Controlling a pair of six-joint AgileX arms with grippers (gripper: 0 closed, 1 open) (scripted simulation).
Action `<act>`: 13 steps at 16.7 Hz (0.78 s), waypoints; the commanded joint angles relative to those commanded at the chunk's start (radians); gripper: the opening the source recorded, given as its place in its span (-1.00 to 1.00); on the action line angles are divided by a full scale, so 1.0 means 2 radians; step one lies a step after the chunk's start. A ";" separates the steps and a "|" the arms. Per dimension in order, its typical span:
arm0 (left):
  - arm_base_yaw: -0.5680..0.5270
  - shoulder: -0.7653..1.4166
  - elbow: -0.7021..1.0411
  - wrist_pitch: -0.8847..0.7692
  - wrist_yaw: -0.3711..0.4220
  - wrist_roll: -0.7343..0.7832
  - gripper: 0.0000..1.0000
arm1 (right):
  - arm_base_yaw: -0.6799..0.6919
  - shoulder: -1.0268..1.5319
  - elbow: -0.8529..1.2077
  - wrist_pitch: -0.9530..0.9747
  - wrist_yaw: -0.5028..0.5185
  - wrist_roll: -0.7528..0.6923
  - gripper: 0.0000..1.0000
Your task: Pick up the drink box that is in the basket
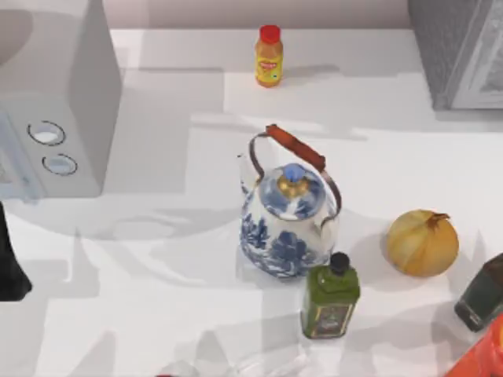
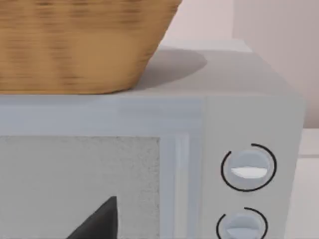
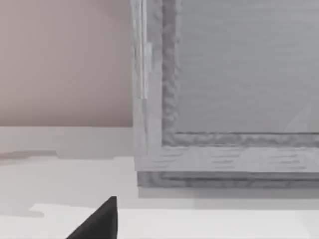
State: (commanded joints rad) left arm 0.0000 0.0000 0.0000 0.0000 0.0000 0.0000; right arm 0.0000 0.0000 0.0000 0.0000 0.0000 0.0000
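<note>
Woven tan wicker basket point(image 2: 75, 45) is sitting atop our grey microwave point(image 2: 199, 124); we cannot tell either claw's opening.

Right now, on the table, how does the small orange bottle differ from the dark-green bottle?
The orange bottle has a red cap; the dark-green bottle has a black cap. The orange bottle stands alone at the table's far edge; the green bottle stands close beside the blue-and-white kettle. Both stand upright and carry a label.
</note>
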 joint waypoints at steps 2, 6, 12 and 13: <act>0.000 0.001 0.001 0.000 0.000 0.000 1.00 | 0.000 0.000 0.000 0.000 0.000 0.000 1.00; 0.024 0.055 0.048 0.026 0.027 0.002 1.00 | 0.000 0.000 0.000 0.000 0.000 0.000 1.00; 0.102 0.292 0.202 0.108 0.107 0.007 1.00 | 0.000 0.000 0.000 0.000 0.000 0.000 1.00; 0.116 0.344 0.230 0.123 0.122 0.008 1.00 | 0.000 0.000 0.000 0.000 0.000 0.000 1.00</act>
State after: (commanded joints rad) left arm 0.2315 0.6871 0.4608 0.2455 0.2443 0.0155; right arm 0.0000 0.0000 0.0000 0.0000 0.0000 0.0000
